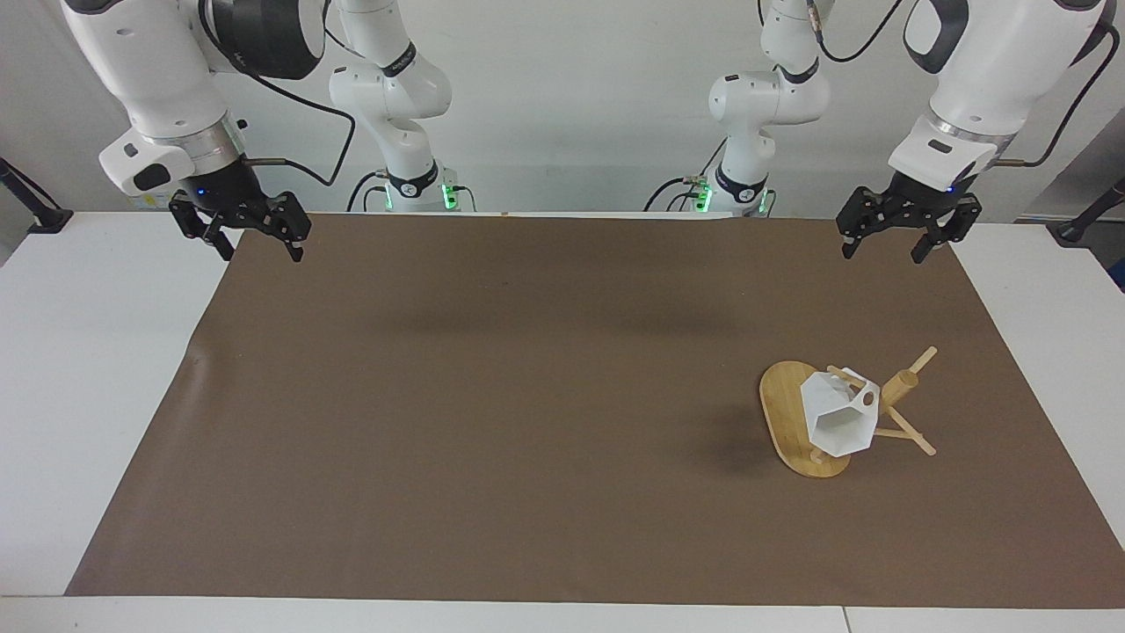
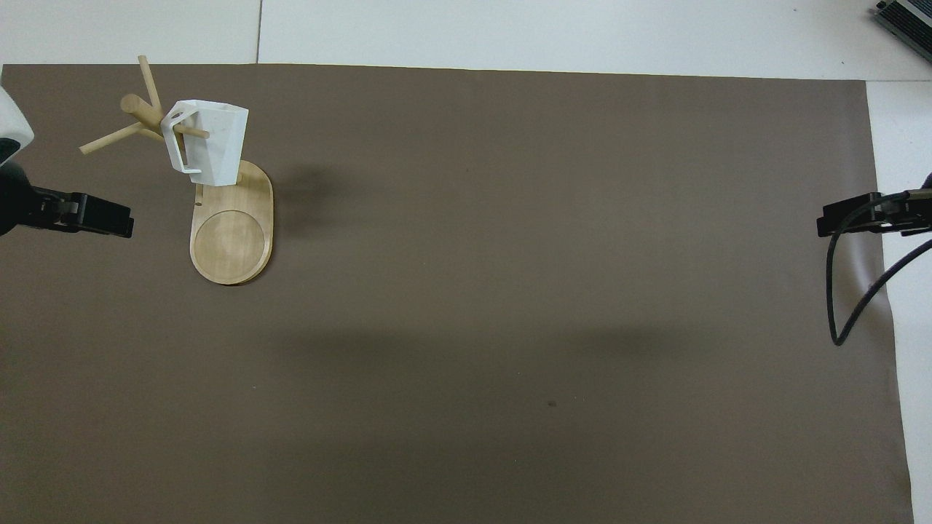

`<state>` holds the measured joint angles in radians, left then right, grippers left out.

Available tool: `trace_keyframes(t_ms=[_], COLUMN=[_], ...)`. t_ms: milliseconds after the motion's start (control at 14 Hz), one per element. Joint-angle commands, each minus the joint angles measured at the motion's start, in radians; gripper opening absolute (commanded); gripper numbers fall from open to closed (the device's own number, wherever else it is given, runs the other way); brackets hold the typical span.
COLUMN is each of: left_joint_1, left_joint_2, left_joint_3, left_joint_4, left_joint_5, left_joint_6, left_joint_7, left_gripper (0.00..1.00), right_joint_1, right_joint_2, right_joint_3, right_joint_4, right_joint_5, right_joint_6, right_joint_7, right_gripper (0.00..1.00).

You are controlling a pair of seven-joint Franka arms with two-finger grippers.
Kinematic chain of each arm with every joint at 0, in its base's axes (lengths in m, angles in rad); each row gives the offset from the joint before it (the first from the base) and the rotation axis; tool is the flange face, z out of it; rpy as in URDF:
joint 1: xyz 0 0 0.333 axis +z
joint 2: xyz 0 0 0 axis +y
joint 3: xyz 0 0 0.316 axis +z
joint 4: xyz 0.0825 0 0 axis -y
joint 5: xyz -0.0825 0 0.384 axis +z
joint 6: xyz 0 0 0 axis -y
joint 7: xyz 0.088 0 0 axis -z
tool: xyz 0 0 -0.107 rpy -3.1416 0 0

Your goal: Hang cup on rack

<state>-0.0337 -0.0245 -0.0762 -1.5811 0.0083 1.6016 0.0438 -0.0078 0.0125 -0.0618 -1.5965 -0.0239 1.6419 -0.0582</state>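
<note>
The cup (image 1: 839,420) hangs by its handle on a peg of the rack (image 1: 795,422), which stands on the brown mat (image 1: 527,396) toward the left arm's end. The left gripper (image 1: 907,236) hovers over the mat's robot-side edge, jaws apart and empty (clear of the rack). The right gripper (image 1: 239,230) waits spread and empty, well apart from the rack.

cup (image 1: 839,420) hung on rack (image 1: 791,422) peg (handle threaded), brown mat (image 1: 527,396)
</note>
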Motion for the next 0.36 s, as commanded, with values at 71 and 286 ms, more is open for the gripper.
trace_keyframes(t_ms=[71, 286], left_joint_1=[0.011, 0.009], left_joint_2=[-0.026, -0.026], left_joint_3=[-0.005, -0.007], left_joint_4=[-0.002, 0.0], left_joint_5=[-0.007, -0.007], left_joint_6=[-0.045, -0.045], left_joint_7=[-0.025, -0.025], left_gripper=[1.0, 1.0], right_joint_1=[-0.007, -0.006], right_joint_2=[-0.012, -0.012], right_joint_3=[0.003, 0.003], right_joint_4=[-0.02, -0.02], right_joint_5=[-0.001, -0.001], right_joint_6=[0.018, 0.018], right_joint_7=[-0.009, -0.011], right_gripper=[1.0, 1.0])
